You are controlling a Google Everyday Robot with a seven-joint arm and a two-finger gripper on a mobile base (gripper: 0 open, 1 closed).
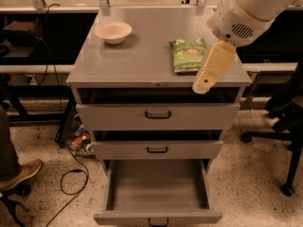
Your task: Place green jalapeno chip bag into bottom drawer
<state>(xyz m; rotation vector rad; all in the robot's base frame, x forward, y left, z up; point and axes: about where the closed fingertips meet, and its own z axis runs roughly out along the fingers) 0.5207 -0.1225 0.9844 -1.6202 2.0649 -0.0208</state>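
The green jalapeno chip bag [188, 54] lies flat on the right part of the grey cabinet top [137, 56]. It has white lettering and an orange-yellow picture. My gripper [208, 74] hangs from the white arm [251, 8] at the upper right. It is above the front right of the cabinet top, just right of the bag and over its right edge. It holds nothing that I can see. The bottom drawer [157, 211] is pulled out wide, and its flat grey floor is bare.
A beige bowl [113, 31] stands at the back left of the cabinet top. The two upper drawers [157, 116] are slightly ajar. A chair base [284, 141] stands at the right. Cables and a person's shoe [21, 174] are on the floor at the left.
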